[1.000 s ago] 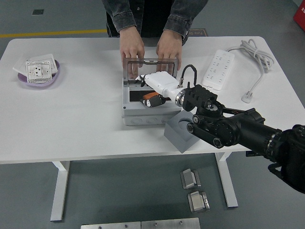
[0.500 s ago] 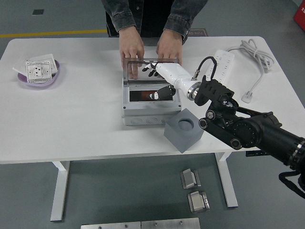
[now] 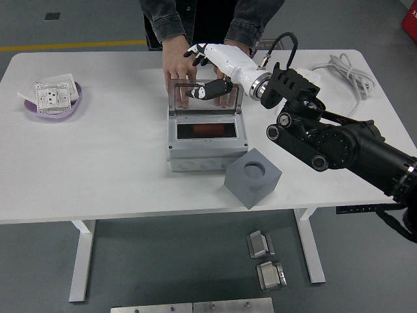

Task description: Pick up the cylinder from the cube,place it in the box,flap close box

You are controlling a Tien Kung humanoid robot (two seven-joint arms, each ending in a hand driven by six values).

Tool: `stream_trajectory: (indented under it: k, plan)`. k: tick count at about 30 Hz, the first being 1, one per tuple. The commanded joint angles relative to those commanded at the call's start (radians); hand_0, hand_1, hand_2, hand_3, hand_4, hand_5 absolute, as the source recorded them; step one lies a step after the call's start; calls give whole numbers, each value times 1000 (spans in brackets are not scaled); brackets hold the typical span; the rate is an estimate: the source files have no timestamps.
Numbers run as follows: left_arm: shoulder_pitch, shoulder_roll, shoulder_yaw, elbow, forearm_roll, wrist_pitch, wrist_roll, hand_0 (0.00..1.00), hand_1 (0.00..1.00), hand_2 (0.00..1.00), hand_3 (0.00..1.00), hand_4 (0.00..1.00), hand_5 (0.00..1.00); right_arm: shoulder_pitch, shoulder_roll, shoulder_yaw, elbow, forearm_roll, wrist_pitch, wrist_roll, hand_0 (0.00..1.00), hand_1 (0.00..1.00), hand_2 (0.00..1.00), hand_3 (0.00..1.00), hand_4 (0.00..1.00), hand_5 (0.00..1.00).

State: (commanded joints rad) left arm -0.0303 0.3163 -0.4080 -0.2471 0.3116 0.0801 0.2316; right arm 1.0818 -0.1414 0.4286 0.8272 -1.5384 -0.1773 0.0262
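The grey box [image 3: 205, 153] stands mid-table with its clear lid [image 3: 205, 99] upright at the far side. The orange-and-dark cylinder [image 3: 205, 130] lies inside the box. The grey cube [image 3: 253, 177], with an empty round hole on top, sits at the box's front right corner. My right hand [image 3: 197, 73] is white, with fingers spread, and holds nothing. It is at the lid's top edge, with the thumb in front of the lid. A person's two hands [image 3: 177, 65] rest on the table just behind the lid. My left arm is out of view.
A white power strip [image 3: 301, 88] and its cable [image 3: 345, 70] lie at the far right, partly behind my arm. A purple bowl [image 3: 53, 107] holding white socket plates sits at the far left. Metal parts lie on the floor [image 3: 264, 257].
My right hand let go of the cylinder inside the box, rose out of it and moved back to the upright lid's top edge. The person's hands stayed behind the lid.
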Motion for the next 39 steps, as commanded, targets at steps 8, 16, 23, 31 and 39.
stream_trajectory:
  k: [8, 16, 23, 31, 39]
  plan:
    - [-9, 7, 5, -1, 1, 0, 0, 703, 686, 471, 753, 756, 331, 81, 57, -162, -184, 163, -14, 41, 751, 695, 723, 822, 926, 332]
    - [-21, 11, -9, -6, 21, 0, 0, 703, 686, 471, 755, 754, 330, 84, 73, -280, -278, 265, -26, 66, 752, 687, 723, 817, 936, 356]
    - [-15, 8, -19, -7, 30, 0, 1, 703, 686, 471, 754, 755, 330, 56, 51, -246, -217, 208, -34, 60, 752, 687, 721, 816, 940, 363]
    - [-16, 5, -38, -10, 48, 0, 0, 703, 686, 470, 754, 753, 329, 19, 20, -192, -109, 115, -38, 47, 750, 687, 720, 816, 940, 371]
    - [-7, 2, -33, -6, 38, 0, 0, 703, 686, 470, 753, 753, 329, -28, -21, -168, 12, 58, -49, 42, 738, 673, 715, 814, 947, 403]
